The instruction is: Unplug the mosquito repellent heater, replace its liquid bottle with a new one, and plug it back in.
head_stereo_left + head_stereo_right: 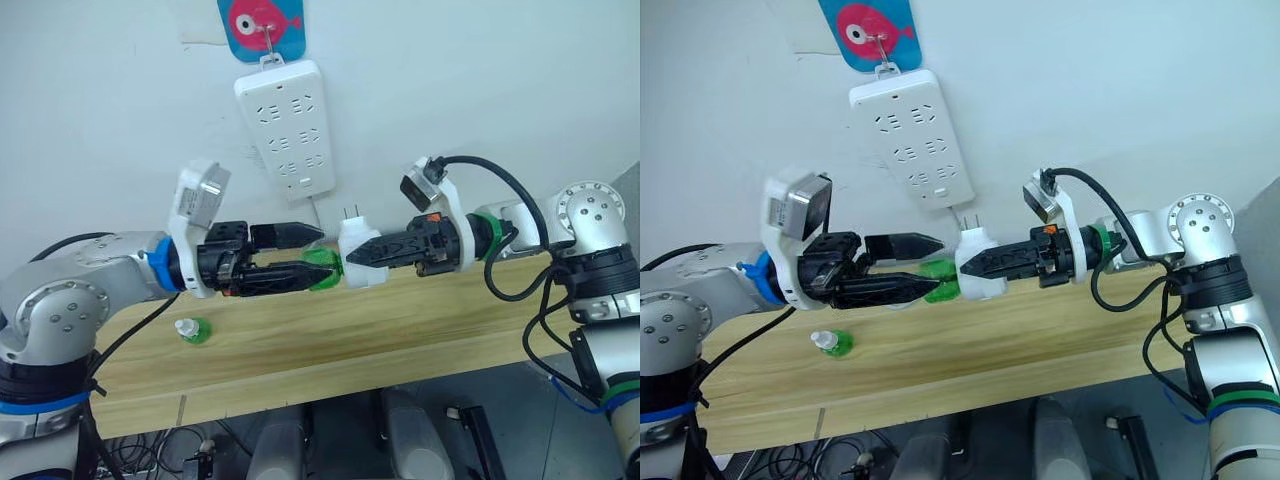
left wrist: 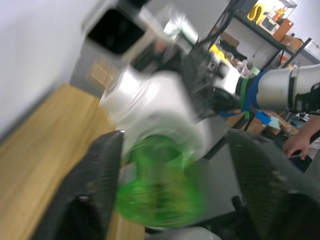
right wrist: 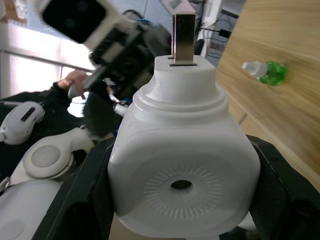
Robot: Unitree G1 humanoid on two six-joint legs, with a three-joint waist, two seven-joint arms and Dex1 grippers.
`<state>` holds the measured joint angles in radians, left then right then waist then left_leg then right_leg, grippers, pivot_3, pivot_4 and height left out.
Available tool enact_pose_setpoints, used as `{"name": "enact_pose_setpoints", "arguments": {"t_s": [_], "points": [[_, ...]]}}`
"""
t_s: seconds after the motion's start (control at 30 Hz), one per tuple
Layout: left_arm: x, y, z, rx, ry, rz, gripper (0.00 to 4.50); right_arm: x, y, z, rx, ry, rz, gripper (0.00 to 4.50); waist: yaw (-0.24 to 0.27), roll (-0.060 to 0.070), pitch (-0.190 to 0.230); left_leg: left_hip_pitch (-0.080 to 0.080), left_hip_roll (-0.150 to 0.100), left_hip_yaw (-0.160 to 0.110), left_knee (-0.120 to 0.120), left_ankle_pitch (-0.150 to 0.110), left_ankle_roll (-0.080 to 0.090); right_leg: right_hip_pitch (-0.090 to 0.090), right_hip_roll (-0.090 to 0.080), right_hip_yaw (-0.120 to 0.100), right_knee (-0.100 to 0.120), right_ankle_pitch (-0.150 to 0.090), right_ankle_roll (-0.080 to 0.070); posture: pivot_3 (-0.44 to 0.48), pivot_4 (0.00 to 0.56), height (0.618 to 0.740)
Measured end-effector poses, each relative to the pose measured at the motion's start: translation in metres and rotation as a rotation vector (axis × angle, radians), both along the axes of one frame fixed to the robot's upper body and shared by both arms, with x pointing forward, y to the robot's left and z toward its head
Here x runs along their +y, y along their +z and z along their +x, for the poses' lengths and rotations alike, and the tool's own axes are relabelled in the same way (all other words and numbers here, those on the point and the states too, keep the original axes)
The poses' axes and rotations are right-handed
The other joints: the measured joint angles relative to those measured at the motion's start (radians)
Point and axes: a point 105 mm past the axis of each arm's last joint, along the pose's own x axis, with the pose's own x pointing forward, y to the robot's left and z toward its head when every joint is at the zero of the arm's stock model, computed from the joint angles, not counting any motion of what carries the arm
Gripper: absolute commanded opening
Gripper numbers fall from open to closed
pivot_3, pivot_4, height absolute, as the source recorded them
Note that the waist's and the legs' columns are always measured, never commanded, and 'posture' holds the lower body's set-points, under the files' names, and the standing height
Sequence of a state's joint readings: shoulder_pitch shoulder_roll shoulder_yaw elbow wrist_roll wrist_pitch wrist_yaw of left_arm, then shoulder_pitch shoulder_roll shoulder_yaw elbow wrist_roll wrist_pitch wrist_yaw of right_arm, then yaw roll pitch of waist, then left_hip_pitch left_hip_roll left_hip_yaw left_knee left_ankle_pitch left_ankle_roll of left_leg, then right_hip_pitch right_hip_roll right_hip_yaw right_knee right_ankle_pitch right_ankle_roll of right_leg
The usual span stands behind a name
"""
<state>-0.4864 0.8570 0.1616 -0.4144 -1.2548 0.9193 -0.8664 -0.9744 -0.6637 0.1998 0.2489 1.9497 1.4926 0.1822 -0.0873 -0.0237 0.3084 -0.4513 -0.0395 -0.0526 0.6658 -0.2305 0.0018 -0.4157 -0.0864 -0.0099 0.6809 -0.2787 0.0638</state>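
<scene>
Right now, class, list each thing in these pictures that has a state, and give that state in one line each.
Small rounded white plastic heater: unplugged, held in the right claw, prongs up.
Green liquid bottle at the heater's base: between the left claw's open fingers.
Second green bottle with white cap: standing on the wooden shelf.
Long white power strip: hanging on the wall, sockets empty.

Robot lab or workshop.
Metal shelving (image 2: 260, 30) with clutter, a wooden bench (image 1: 330, 340), wall-hung power strip (image 1: 286, 125).
</scene>
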Motion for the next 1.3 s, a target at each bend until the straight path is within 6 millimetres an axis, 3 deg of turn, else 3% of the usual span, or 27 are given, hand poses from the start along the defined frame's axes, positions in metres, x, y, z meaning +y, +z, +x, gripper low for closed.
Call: {"name": "enact_pose_setpoints", "arguments": {"t_s": [0.27,0.47,0.7,1.03,1.3], "points": [[0.002,0.001,0.004,-0.17,0.043,0.015,4.48,-0.003,0.0,0.009,0.032,-0.042,0.02,3.01,0.001,0.0,0.0,0.0,0.0,0.0,0.0,0.0,0.0,0.0,0.0,0.0,0.0,0.0,0.0,-0.118,0.301,0.734],[0.007,0.01,0.019,-0.537,0.155,0.06,4.48,-0.004,0.005,0.012,0.03,-0.058,0.054,3.01,0.003,0.0,0.0,0.0,0.0,0.001,0.0,0.0,0.0,0.0,0.0,0.0,0.0,0.0,0.0,-0.117,0.293,0.734],[0.003,-0.003,0.023,-0.939,0.124,0.172,4.48,-0.001,0.006,0.016,0.039,-0.07,0.074,3.01,0.003,0.0,0.0,0.0,0.0,0.001,0.0,0.0,0.0,0.0,-0.003,0.0,-0.001,0.0,0.0,-0.116,0.291,0.734],[0.009,-0.016,0.023,-1.244,0.105,0.27,4.48,0.0,0.007,0.019,0.051,-0.076,0.077,3.01,0.003,0.0,0.0,0.0,0.0,0.0,0.0,0.0,0.0,0.0,-0.004,0.0,0.0,0.0,0.0,-0.114,0.298,0.734],[0.011,-0.012,0.028,-1.431,0.136,0.264,4.48,0.0,0.009,0.021,0.065,-0.08,0.095,3.01,0.002,0.0,0.0,0.0,0.0,0.0,0.0,0.0,0.0,0.0,-0.004,-0.001,0.0,0.0,0.0,-0.114,0.306,0.734]]}}
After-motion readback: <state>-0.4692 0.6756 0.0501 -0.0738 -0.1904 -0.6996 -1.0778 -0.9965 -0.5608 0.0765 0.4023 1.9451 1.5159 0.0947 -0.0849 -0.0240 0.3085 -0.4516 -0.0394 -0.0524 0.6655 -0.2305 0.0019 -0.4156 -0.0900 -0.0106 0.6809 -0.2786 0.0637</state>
